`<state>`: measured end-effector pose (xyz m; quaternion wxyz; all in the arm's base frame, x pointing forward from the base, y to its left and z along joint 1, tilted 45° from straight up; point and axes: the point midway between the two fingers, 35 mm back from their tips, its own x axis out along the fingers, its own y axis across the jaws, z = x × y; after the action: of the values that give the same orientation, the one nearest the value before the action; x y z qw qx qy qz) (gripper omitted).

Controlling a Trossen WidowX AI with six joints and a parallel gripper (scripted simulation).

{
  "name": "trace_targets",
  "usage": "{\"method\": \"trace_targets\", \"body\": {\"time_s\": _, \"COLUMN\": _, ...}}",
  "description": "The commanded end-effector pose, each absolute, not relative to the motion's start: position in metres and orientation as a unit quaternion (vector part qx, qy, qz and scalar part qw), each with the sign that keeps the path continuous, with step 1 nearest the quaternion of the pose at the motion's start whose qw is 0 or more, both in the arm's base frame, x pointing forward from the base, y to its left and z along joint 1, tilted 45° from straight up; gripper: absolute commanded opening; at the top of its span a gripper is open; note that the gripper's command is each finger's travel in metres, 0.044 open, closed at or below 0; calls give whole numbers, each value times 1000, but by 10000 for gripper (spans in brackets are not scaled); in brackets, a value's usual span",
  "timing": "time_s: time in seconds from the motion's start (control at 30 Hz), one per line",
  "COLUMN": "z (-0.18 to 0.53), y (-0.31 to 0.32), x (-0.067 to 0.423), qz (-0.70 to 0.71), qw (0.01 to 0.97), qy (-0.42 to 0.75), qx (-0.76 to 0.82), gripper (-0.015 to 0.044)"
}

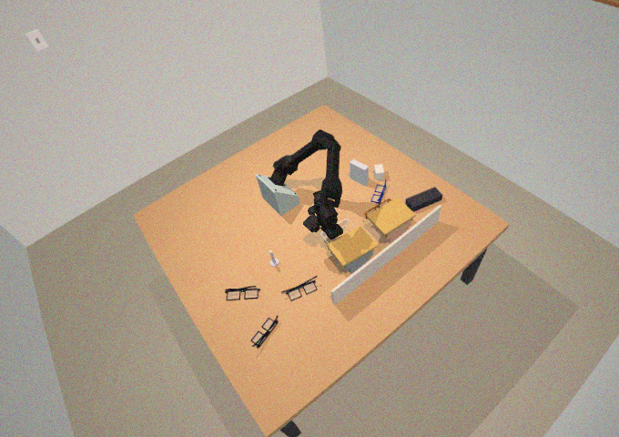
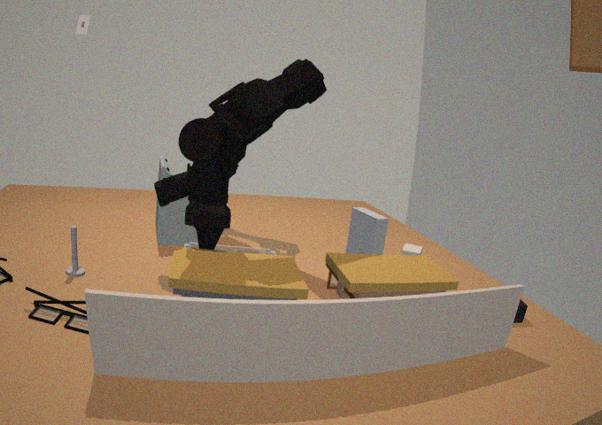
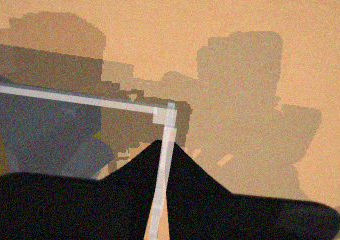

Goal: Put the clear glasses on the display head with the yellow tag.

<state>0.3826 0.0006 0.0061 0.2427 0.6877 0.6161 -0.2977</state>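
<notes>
My gripper [image 1: 335, 235] [image 2: 206, 247] [image 3: 164, 147] is shut on the clear glasses [image 2: 254, 249] [image 3: 169, 119], on the front frame close to one hinge corner. From that corner, one pale temple runs left in the wrist view, along the side of the blue-grey head [image 1: 360, 263] [image 3: 43, 132]. This head has a yellow-brown slab on top and a small yellow tag [image 3: 97, 135]. The glasses are in front of its face; nose contact and the far temple's end are hidden. The other head [image 1: 390, 217] [image 2: 392, 270] stands beside it and wears brown glasses [image 2: 329, 278].
A long white barrier [image 1: 388, 253] [image 2: 302, 340] stands behind both heads. Blue glasses [image 1: 378, 192], a grey box [image 1: 359, 172] [image 2: 366, 231] and a dark case [image 1: 423, 198] are beyond the other head. A small post [image 1: 272, 259] [image 2: 74, 251] and several black glasses lie on the opposite side.
</notes>
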Motion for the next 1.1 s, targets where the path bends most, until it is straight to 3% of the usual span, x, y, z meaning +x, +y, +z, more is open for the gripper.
{"method": "trace_targets", "body": {"time_s": 0.0, "z": 6, "y": 0, "x": 391, "qz": -298, "qw": 241, "qy": 615, "qx": 689, "gripper": 0}}
{"method": "trace_targets", "body": {"time_s": 1.07, "z": 4, "y": -2, "x": 422, "qz": -297, "qw": 241, "qy": 615, "qx": 690, "gripper": 0}}
